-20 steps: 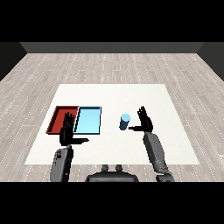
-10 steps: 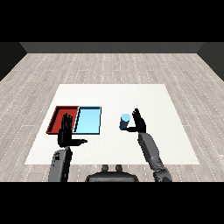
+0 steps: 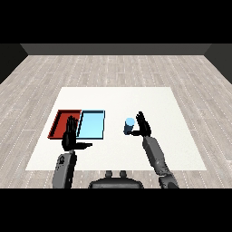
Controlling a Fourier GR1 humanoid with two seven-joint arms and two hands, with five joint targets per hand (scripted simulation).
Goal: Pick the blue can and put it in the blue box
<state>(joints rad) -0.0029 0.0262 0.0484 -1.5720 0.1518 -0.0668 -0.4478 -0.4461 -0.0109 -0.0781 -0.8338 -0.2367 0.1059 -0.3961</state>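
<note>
Blue can (image 3: 129, 126) upright on white desk (image 3: 167, 104), right of light blue tray (image 3: 92, 125). Right hand (image 3: 142, 128) touches it, fingers straight, not wrapped. Left hand (image 3: 70, 138) open, empty, at red tray (image 3: 65, 123).

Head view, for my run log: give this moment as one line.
right hand beside blue can, fingers straight | can on table | left hand open | blue tray holds nothing

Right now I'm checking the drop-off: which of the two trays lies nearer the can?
The light blue tray: it is the right-hand one of the pair, on the side toward the blue can. The red tray lies beyond it, farther left.
</note>
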